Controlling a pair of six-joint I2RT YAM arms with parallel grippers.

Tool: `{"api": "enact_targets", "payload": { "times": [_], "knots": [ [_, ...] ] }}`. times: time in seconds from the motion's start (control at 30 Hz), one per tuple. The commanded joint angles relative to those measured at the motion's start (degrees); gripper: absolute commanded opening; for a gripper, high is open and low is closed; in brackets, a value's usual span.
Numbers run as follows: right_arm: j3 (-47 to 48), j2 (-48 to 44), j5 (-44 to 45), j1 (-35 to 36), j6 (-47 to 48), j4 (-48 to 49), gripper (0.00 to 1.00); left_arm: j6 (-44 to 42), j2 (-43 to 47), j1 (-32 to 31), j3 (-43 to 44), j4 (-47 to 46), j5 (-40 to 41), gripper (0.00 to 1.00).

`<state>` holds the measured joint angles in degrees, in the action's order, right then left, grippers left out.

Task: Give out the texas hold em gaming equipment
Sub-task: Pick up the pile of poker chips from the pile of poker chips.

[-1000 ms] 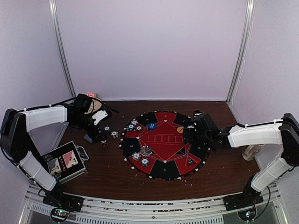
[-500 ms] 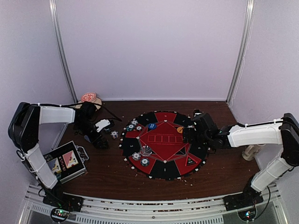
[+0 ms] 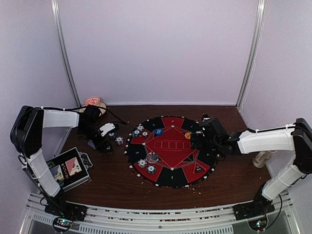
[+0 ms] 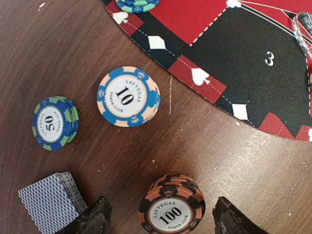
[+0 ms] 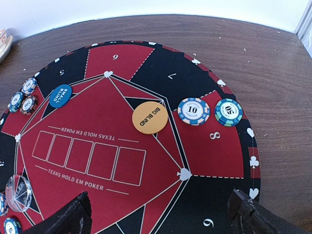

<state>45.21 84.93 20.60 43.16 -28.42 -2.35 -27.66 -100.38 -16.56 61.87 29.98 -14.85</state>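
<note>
pickup step: left gripper straddles the 100 chip stack on the table toward its left edge, just off the mat, fingers spread, not touching. next it likely needs a square pinch, then a lift to a seat. right gripper gapes empty over the mat.

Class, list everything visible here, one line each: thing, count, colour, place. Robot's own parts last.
table: one, brown, under everything.
poker mat: one, red-black, table centre.
100 stack: one, orange-black, on wood near mat.
10 stack: one, blue-peach, beside mat.
50 stack: one, blue-green, beside 10 stack.
card deck: one, blue-backed, near 50 stack.
small blind button: one, blue, on mat.
big blind button: one, orange, on mat.
seat 8 chips: two, blue-peach, green-blue, on mat.
other chips: several, mixed, mat's left side.
case: one, metal, near-left.
mug: one, beige, table's right edge.
left gripper: black, open around 100 stack.
right gripper: black, open above mat.
</note>
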Motion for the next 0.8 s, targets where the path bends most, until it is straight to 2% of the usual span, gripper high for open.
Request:
{"api": "enact_targets", "payload": {
  "times": [0.0,0.33,0.77],
  "knots": [
    [1.37,0.15,0.85,0.31,0.47,-0.21,0.99,-1.37,-1.36,0.50,1.50,-0.17,-1.61,0.73],
    [1.29,0.07,0.85,0.35,0.33,-0.19,0.99,-1.44,-1.79,0.48,1.41,-0.27,-1.85,0.64],
    [1.46,0.41,0.98,0.35,0.43,-0.20,0.99,-2.20,-2.10,0.53,1.06,0.27,-1.84,0.59]
  ]
}}
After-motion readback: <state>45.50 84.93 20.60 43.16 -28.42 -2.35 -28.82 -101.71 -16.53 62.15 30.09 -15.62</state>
